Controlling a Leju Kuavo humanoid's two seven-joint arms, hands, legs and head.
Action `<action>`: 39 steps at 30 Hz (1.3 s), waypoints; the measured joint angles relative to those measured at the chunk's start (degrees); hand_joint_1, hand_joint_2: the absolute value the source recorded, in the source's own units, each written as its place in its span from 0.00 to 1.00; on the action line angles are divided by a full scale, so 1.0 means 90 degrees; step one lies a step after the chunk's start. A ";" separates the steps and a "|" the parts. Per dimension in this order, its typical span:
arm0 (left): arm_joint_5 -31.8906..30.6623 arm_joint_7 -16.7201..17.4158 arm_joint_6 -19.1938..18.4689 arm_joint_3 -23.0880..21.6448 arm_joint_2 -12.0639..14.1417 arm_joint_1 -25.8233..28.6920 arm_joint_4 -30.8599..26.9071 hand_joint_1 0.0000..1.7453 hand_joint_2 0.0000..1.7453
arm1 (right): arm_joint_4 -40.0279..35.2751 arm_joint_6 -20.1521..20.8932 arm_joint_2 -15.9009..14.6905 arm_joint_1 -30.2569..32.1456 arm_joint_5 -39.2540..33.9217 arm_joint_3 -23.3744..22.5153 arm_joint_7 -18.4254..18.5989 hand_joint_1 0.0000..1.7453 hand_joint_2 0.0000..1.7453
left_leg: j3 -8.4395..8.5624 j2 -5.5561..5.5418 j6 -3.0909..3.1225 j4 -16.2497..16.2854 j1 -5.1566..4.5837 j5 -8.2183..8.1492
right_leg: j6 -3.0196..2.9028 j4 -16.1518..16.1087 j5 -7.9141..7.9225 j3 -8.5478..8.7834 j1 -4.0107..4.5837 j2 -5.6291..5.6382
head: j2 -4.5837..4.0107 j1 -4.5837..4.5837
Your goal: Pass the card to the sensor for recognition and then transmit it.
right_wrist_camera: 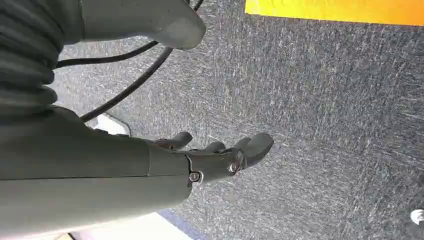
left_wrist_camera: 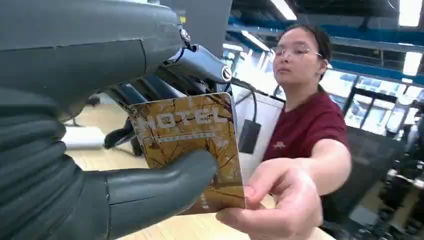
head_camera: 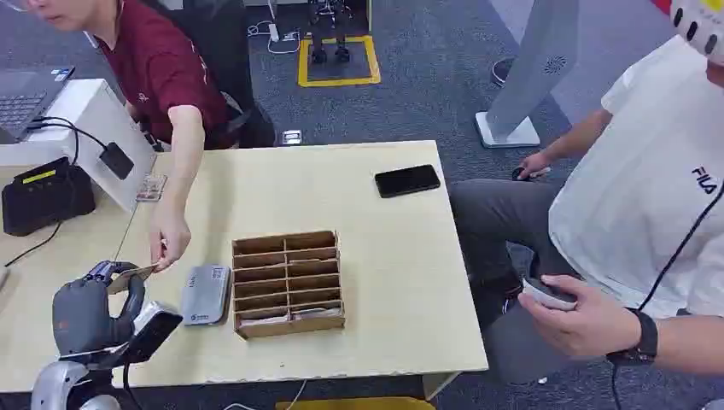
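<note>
The left hand, nearest at the table's front-left corner, pinches a gold card printed "HOTEL" between its thick grey thumb and its darker fingers. The card sits just above the hand, tilted toward a person in a dark red shirt, whose hand grips the card's far edge, so both hold it at once. The right hand hangs over grey carpet, its fingers apart and lightly curved with nothing in them.

Just beside the left hand on the table lies a flat grey card reader. Next to it stands a wooden slotted rack with cards lying in its nearest slot. Farther back, a black phone lies near the table's right edge. At the far left sits a black terminal with a cable. A second person in a white shirt sits to the right, holding a small device.
</note>
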 joint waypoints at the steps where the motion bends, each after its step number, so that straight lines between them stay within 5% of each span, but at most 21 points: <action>1: 0.0202 -0.0144 -0.0027 0.0000 -0.0002 0.0003 -0.0005 1.00 1.00 | 0.0000 0.0000 0.0000 0.0000 0.0000 0.0000 -0.0010 0.00 1.00 | 0.0000 0.0000 0.0000 0.0000 0.0000 0.0000 | 0.0000 0.0000 0.0000 0.0000 0.0000 0.0000 | 0.0000 0.0000; 6: 0.0400 -0.0296 -0.0061 0.0010 -0.0002 0.0008 -0.0017 1.00 1.00 | 0.0000 0.0000 0.0000 -0.0001 0.0000 0.0005 -0.0012 0.00 1.00 | 0.0000 0.0000 0.0000 0.0000 0.0000 0.0000 | 0.0000 0.0000 0.0000 0.0000 0.0000 -0.0001 | 0.0000 0.0000; 10: 0.1200 -0.0609 -0.0450 0.0063 -0.0044 0.0019 -0.0088 1.00 1.00 | 0.0000 -0.0010 0.0000 0.0000 0.0000 0.0034 -0.0015 0.00 1.00 | 0.0000 0.0000 0.0000 0.0000 0.0000 0.0000 | 0.0000 0.0000 0.0000 0.0000 0.0000 0.0000 | 0.0000 0.0000; 14: 0.2336 -0.0180 -0.1759 0.0204 -0.0255 0.0002 -0.0245 1.00 1.00 | 0.0000 -0.0022 0.0010 0.0000 0.0000 0.0051 0.0061 0.00 1.00 | 0.0001 0.0000 0.0000 0.0001 0.0000 0.0000 | 0.0000 0.0000 0.0000 0.0000 0.0000 0.0000 | 0.0000 0.0000; 18: 0.2884 0.0350 -0.2231 0.0362 -0.0425 -0.0107 -0.0294 1.00 1.00 | 0.0000 -0.0039 0.0027 0.0001 0.0000 0.0065 0.0092 0.00 1.00 | 0.0001 0.0000 0.0000 0.0001 0.0000 0.0000 | -0.0002 0.0000 0.0002 0.0000 0.0000 0.0000 | 0.0000 0.0000; 27: 0.3035 0.1038 -0.2722 0.0580 -0.0418 -0.0518 0.0088 1.00 1.00 | 0.0000 -0.0049 0.0027 -0.0007 0.0000 0.0182 0.0163 0.00 1.00 | 0.0001 0.0000 0.0000 0.0000 0.0001 0.0001 | -0.0003 0.0000 0.0002 0.0000 0.0000 -0.0001 | 0.0000 -0.0002; 39: 0.2131 0.1543 -0.2715 0.0583 -0.0444 -0.0943 0.1120 1.00 1.00 | 0.0015 -0.0051 0.0027 -0.0029 0.0000 0.0413 0.0233 0.00 1.00 | 0.0001 0.0002 0.0002 0.0001 -0.0001 0.0003 | -0.0003 -0.0001 0.0002 -0.0002 0.0000 0.0002 | 0.0000 0.0000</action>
